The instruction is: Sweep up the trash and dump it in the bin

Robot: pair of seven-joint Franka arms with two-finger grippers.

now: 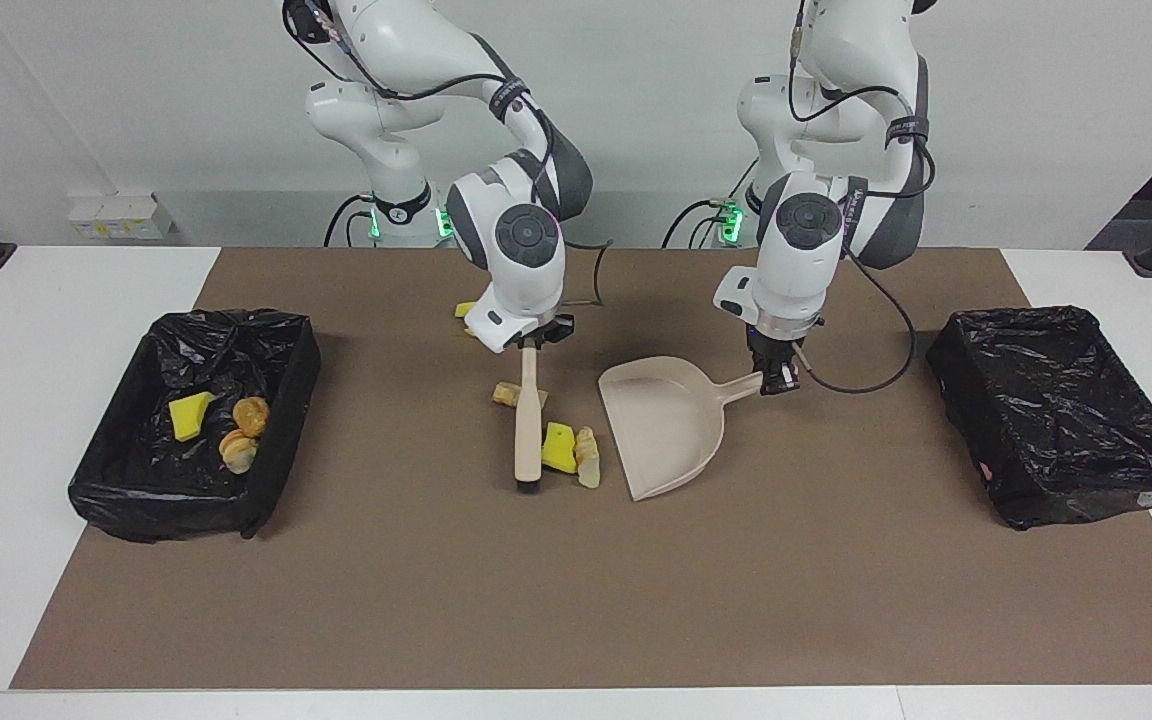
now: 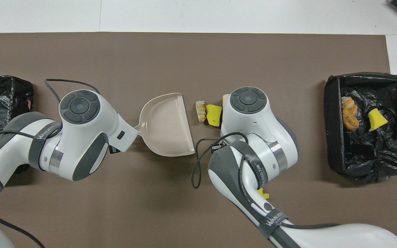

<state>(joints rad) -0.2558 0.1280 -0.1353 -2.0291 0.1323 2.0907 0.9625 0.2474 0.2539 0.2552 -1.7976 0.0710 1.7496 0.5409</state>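
My right gripper [image 1: 533, 340] is shut on the handle of a beige brush [image 1: 527, 430], whose head rests on the mat. Against the brush lie a yellow sponge piece [image 1: 559, 447] [image 2: 214, 114] and a pale beige chunk [image 1: 588, 457] [image 2: 201, 111], just short of the dustpan's open edge. A second beige chunk [image 1: 506, 395] lies beside the brush handle, and another yellow piece [image 1: 463, 310] sits nearer the robots. My left gripper [image 1: 776, 378] is shut on the handle of the beige dustpan [image 1: 666, 425] [image 2: 165, 125], which lies flat and holds nothing.
A black-lined bin [image 1: 176, 510] [image 2: 333, 137] at the right arm's end holds a yellow sponge piece [image 1: 189, 415] and orange-brown lumps [image 1: 241, 432]. A second black-lined bin [image 1: 1066, 480] stands at the left arm's end. A brown mat [image 1: 576, 600] covers the table.
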